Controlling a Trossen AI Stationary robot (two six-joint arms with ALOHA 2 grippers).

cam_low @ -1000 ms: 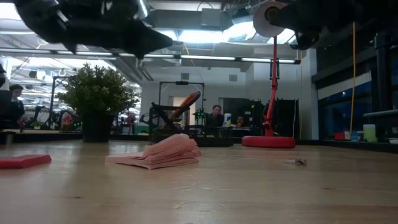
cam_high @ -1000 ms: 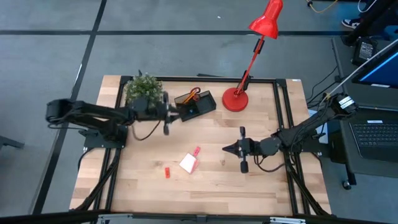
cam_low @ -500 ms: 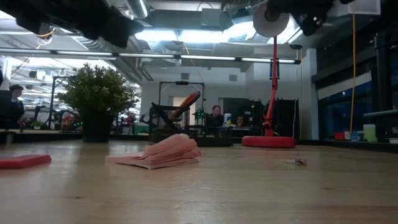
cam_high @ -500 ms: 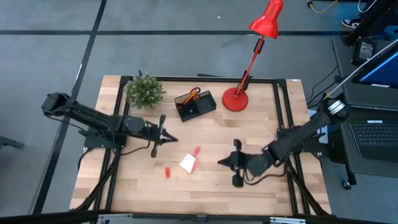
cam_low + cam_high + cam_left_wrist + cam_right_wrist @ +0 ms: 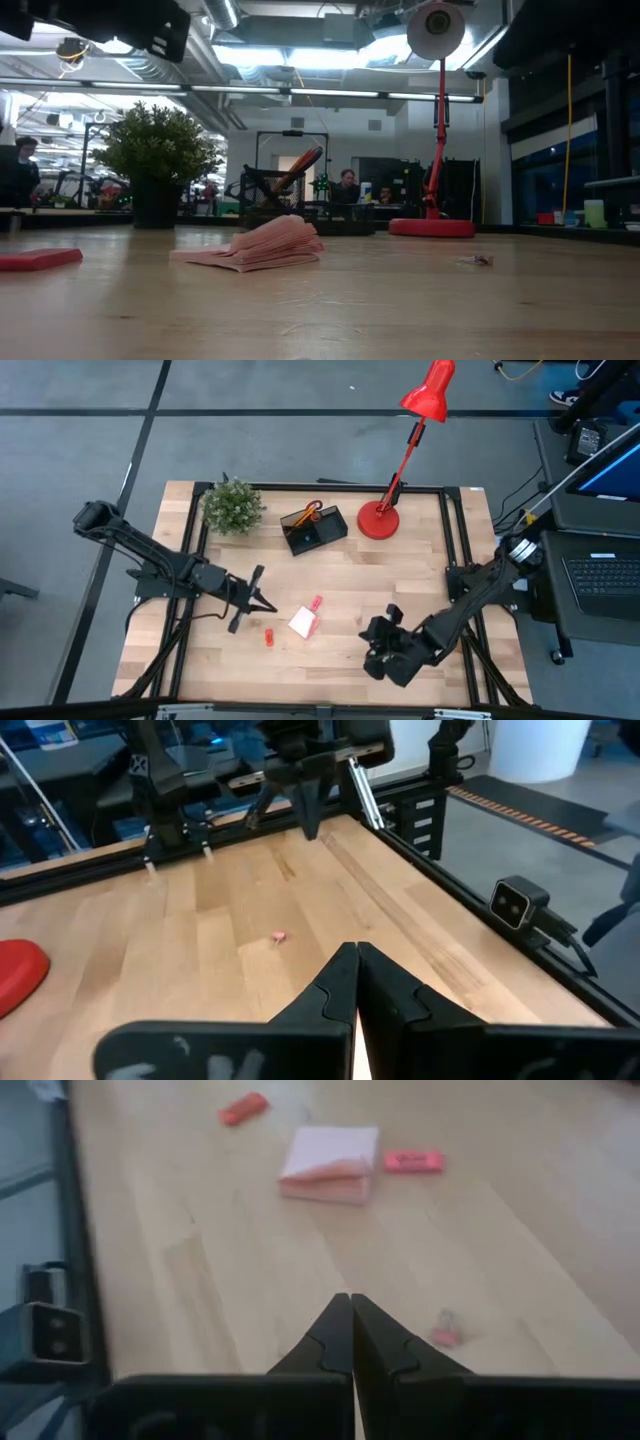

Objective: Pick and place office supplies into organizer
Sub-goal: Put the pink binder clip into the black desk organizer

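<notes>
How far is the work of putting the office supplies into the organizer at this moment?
Partly done: the organizer already holds scissors and other items. Nothing is in hand: the left gripper and right gripper are both shut and empty above the table. Left: the note pad, the pink block and the red block on the table.

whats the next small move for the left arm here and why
Probably hold the left arm still, gripper shut, while the right arm goes for the note pad. Its fingers are shut on nothing, and the red block, note pad and pink block lie loose on the table, outside the organizer.
</notes>
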